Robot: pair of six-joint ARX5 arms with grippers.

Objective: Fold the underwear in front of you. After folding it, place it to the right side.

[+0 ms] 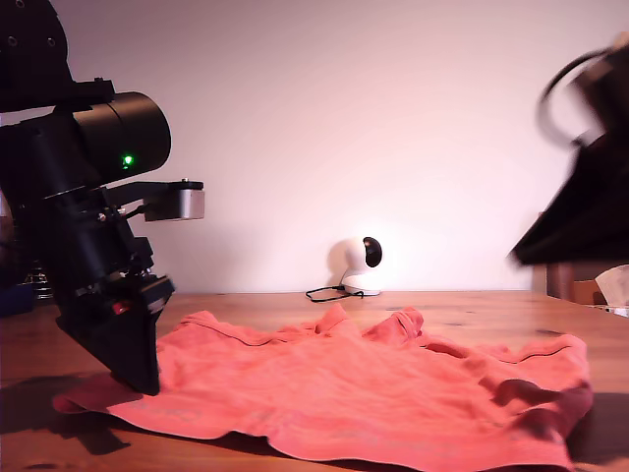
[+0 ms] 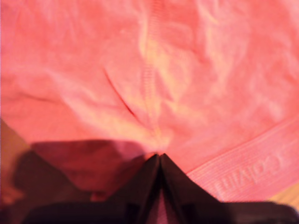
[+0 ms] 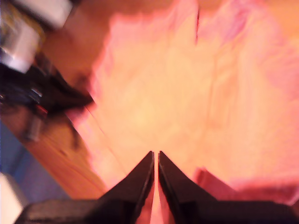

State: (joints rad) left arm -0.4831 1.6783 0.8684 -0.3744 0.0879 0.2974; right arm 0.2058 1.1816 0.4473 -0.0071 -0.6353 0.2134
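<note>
**Q:** where's the underwear sitting right now?

**Me:** spread out rumpled on the wooden table, covering most of the front of it in the exterior view. Coral-orange, dark seam lines, and the wide waistband with pale lettering shows in my first wrist view.

**Q:** and your claws?

**Me:** my first gripper has its tips pressed together right down on the fabric next to that waistband; can't tell if any cloth is pinched in there. It's at the exterior view's left, on that edge of the garment. My second gripper hangs above the cloth, blurry, jaws nearly together with just a thin slit between them, holding nothing.

**Q:** anything else around?

**Me:** a small white round gadget with a cable by the back wall.
</note>
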